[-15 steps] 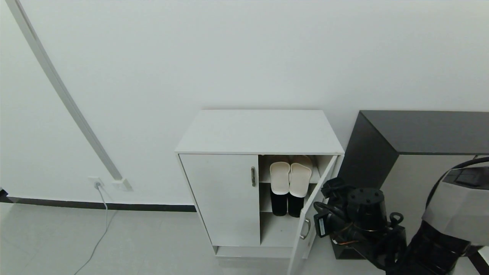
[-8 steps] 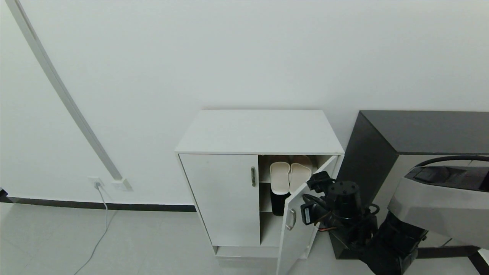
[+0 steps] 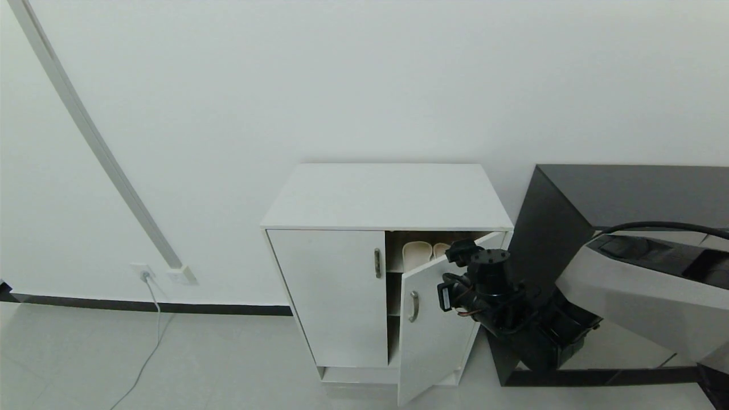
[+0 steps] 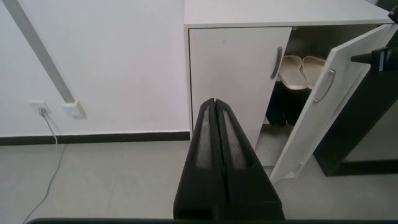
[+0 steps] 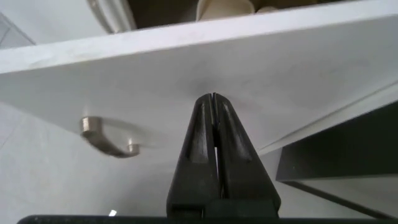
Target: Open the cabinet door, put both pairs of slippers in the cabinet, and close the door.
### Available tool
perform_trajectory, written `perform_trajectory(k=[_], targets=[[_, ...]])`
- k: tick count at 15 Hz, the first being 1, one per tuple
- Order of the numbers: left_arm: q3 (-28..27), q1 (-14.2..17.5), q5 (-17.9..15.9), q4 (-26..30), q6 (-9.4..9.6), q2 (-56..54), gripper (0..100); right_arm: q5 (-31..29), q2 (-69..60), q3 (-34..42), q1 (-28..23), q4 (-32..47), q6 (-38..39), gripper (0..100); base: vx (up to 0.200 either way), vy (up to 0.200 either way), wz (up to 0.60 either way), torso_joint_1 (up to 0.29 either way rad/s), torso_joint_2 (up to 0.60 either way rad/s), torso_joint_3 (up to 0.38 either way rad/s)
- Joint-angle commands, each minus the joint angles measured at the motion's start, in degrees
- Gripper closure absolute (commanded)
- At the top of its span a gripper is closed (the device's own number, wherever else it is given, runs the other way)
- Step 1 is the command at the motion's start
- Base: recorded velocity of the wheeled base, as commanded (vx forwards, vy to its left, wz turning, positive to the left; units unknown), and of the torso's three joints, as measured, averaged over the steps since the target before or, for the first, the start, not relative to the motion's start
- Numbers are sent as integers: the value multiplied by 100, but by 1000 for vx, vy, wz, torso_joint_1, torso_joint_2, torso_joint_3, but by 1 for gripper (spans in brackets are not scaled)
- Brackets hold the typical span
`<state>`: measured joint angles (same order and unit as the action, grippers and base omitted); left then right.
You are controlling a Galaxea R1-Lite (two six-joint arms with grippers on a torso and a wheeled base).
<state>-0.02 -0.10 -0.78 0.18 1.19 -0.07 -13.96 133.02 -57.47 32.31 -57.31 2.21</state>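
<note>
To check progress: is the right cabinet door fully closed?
No, the right door stands ajar, and the white slippers show in the gap beside it.

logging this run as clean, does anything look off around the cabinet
The white slippers seem to overhang their shelf's front edge, above the dark pair. The right door, half shut with the right pincer pressed on it, might catch them.

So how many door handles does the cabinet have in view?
2. The left handle sits on the shut left door, at its inner edge. The right handle sits on the part-open right door. None appears hidden.
</note>
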Motion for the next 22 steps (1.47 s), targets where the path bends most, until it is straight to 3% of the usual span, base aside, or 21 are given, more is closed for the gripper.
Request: perform_trajectory(k=[1,22], targets=[[2,1,-1,-1,4,7,100,7,119,-371,-66,132,-1,100,0,0,0,0,0,0],[-6,1,-1,-1,4,7,100,16,532,-2049,-400,1459,-1,100,0,0,0,0,0,0]])
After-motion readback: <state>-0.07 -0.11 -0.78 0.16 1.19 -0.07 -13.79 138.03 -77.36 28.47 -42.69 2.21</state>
